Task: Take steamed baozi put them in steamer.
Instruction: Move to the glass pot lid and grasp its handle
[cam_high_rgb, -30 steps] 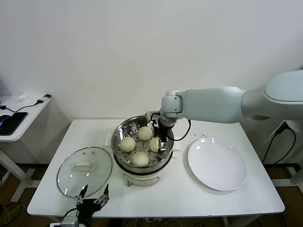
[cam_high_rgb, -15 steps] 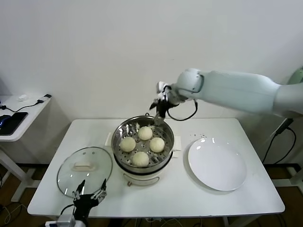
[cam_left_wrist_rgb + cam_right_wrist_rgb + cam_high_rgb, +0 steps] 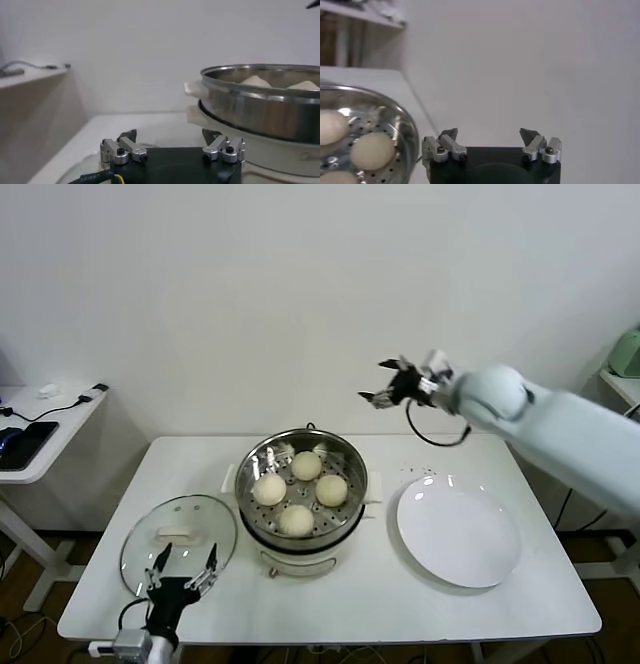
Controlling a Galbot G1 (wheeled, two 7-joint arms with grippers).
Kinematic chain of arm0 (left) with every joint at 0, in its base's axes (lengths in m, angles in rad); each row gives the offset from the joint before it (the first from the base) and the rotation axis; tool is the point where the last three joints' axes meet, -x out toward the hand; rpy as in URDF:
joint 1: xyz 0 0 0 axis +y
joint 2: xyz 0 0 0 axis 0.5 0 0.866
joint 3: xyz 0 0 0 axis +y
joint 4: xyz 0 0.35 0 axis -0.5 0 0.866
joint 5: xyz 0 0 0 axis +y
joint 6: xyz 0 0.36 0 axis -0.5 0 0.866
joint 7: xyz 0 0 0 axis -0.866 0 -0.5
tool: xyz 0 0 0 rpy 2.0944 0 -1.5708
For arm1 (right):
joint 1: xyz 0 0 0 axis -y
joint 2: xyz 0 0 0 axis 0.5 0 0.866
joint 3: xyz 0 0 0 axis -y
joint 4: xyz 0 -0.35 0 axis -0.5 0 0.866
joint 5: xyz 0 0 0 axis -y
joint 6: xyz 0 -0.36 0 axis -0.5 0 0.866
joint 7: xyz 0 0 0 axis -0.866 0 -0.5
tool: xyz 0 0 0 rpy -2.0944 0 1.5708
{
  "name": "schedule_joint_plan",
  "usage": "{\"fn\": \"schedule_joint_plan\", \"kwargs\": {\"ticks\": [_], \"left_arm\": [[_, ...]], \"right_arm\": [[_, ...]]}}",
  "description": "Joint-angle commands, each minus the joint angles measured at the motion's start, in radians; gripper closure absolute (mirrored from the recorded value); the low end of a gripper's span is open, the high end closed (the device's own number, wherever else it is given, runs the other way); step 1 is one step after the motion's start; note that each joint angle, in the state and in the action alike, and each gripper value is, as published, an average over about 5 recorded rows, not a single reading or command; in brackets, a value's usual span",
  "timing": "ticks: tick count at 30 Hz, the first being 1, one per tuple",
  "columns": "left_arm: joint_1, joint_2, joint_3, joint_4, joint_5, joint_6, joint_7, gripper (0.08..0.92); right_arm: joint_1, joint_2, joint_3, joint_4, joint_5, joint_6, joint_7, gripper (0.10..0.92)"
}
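**Cream-white buns seated in the steel pot**

Pale, smooth and round, four steamed baozi (image 3: 300,492) are seen on the perforated tray of the shiny steamer (image 3: 302,536) at the frame's centre. A bare white plate (image 3: 458,532) lies to its right, a glass lid (image 3: 178,545) at lower left. The right gripper (image 3: 390,384) is held high with jaws apart; the left gripper (image 3: 182,568), jaws also spread, is kept low by the lid.
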Motion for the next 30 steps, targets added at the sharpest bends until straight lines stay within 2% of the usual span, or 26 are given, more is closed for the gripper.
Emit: {"fn": "schedule_joint_plan", "kwargs": {"ticks": [1,6,11,15,18,22,26,30], "left_arm": [[-0.029,0.029,-0.010,0.079,0.061,-0.163,0.007,0.177],[-0.024,0.022,-0.008,0.107,0.070,-0.225,-0.006,0.177],[-0.021,0.018,-0.009,0.118,0.088,-0.305,-0.042,0.177],[-0.024,0.013,-0.023,0.109,0.158,-0.339,-0.106,0.177],[-0.030,0.011,-0.040,0.113,0.268,-0.355,-0.206,0.177],[-0.034,0.022,-0.056,0.128,0.506,-0.343,-0.351,0.177],[-0.049,0.045,-0.088,0.185,0.901,-0.329,-0.472,0.177],[-0.036,0.102,-0.081,0.229,1.159,-0.285,-0.503,0.177]], "right_arm": [[-0.978,-0.093,0.970,0.127,-0.164,0.143,0.122,0.202],[-1.271,0.136,1.225,0.100,-0.234,0.263,0.074,0.203],[-1.393,0.323,1.257,0.086,-0.300,0.394,0.039,0.202],[-1.448,0.435,1.247,0.067,-0.338,0.492,0.010,0.203],[-1.480,0.510,1.247,0.043,-0.358,0.567,0.007,0.203],[-1.520,0.580,1.251,0.027,-0.400,0.617,0.039,0.202],[-1.541,0.621,1.255,0.028,-0.457,0.596,0.099,0.203],[-1.545,0.627,1.252,0.027,-0.472,0.549,0.117,0.203]]}}
